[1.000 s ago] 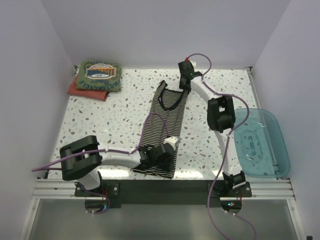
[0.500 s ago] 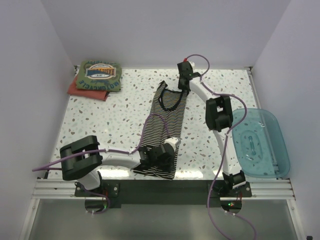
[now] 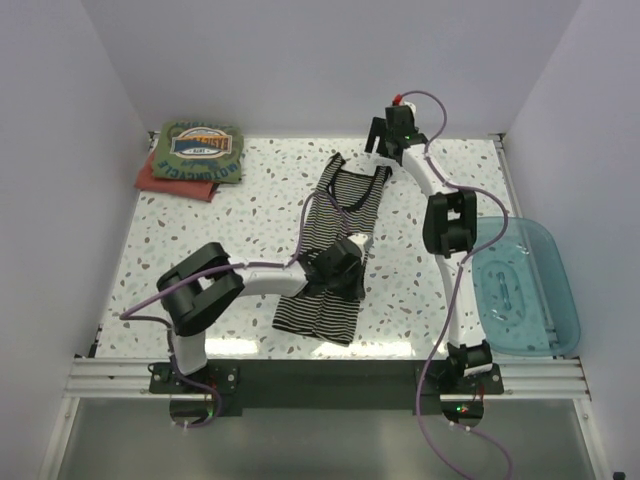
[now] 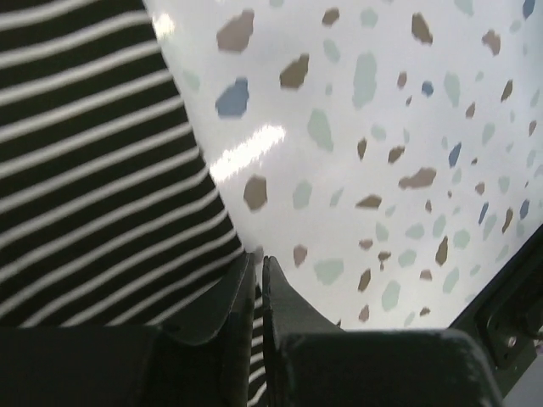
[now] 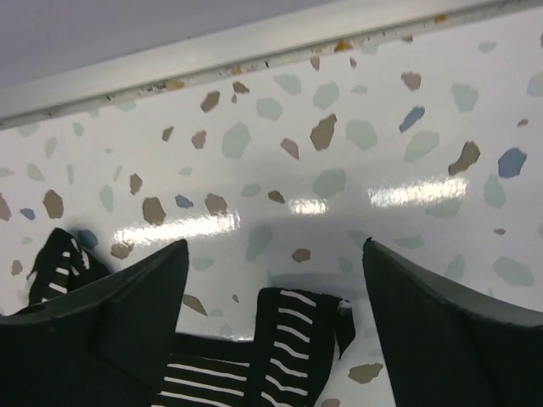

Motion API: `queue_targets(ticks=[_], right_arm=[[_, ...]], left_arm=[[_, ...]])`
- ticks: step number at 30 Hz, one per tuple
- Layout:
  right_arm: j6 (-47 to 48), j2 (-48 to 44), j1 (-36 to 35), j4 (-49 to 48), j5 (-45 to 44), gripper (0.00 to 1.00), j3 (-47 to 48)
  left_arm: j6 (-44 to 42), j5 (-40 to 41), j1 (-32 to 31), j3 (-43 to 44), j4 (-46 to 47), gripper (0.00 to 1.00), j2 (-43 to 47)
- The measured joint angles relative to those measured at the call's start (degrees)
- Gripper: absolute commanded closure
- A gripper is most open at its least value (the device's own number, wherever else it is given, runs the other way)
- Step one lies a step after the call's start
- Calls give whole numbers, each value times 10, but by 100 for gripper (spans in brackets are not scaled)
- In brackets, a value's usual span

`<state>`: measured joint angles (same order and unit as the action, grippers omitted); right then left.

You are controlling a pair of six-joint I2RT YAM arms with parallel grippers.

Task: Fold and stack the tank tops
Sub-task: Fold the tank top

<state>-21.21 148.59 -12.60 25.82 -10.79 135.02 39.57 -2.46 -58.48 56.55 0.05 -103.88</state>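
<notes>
Top view: striped top [image 3: 320, 312] is lying lengthwise mid-table [image 3: 220, 250], straps toward the upper centre of the frame, hem toward the bottom, lower end drifting slightly left.

Left arm [image 3: 262, 282] is reaching in from the lower left, its end sitting over the middle of the striped top, near the cloth's right edge. In the left wrist view, the left gripper [image 4: 257, 261] is showing its fingers [image 4: 284, 305] almost together, only a thin slit between them. Stripes are showing in that slit low in the frame. The tips are sitting right where the stripes meet bare table. Cannot tell whether cloth is being pinched or is just lying under the tips.

Right arm [image 3: 445, 222] is stretching up the right side toward the far edge. Right gripper [image 5: 274, 254] is hovering over the strap end, fingers spread wide, released, grasping nothing. One strap [image 5: 293, 339] is lying on the table below the gap, and another is showing at the lower left of that view.

Upper left corner of the table: olive top [image 3: 200, 150] is lying folded, graphic facing up, on a folded red top [image 3: 160, 182], well apart from the striped one.

Basket [image 3: 558, 300] is sitting at the right of the frame, beside the right arm.
</notes>
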Motion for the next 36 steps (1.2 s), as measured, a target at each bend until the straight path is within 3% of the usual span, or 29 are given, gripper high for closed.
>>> queue_targets(ticks=[3, 8, 10, 13, 16, 19, 21, 23, 27, 36], right_arm=[[5, 0, 0, -12, 5, 2, 29], [-3, -26, -5, -8, 14, 2, 43], [-15, -63, -8, -2, 19, 2, 13], [-37, -179, -14, 0, 26, 4, -124], [-54, -317, -29, 2, 21, 10, -279], [-68, -412, -71, -3, -4, 33, -382], [-79, -441, -107, -7, -12, 41, -425], [-93, -448, -143, -13, -15, 52, -464], [-120, -417, -166, -9, -11, 53, -522], [-131, -311, -155, 0, -20, 54, -516]], left_arm=[[-9, -22, 19, 49, 7, 88, -47], [-13, -35, 30, 93, 11, 85, -84], [-13, -34, 33, 97, 11, 85, -84], [-12, -21, 56, 93, 5, 83, -69], [-12, 17, 101, 69, -15, 82, -14], [-13, 48, 157, 53, -28, 83, 39], [-18, 70, 197, 56, -27, 84, 51], [-29, 87, 224, 71, -32, 87, 40], [-57, 97, 241, 118, -42, 87, -23], [-87, 103, 249, 145, -40, 88, -101]])
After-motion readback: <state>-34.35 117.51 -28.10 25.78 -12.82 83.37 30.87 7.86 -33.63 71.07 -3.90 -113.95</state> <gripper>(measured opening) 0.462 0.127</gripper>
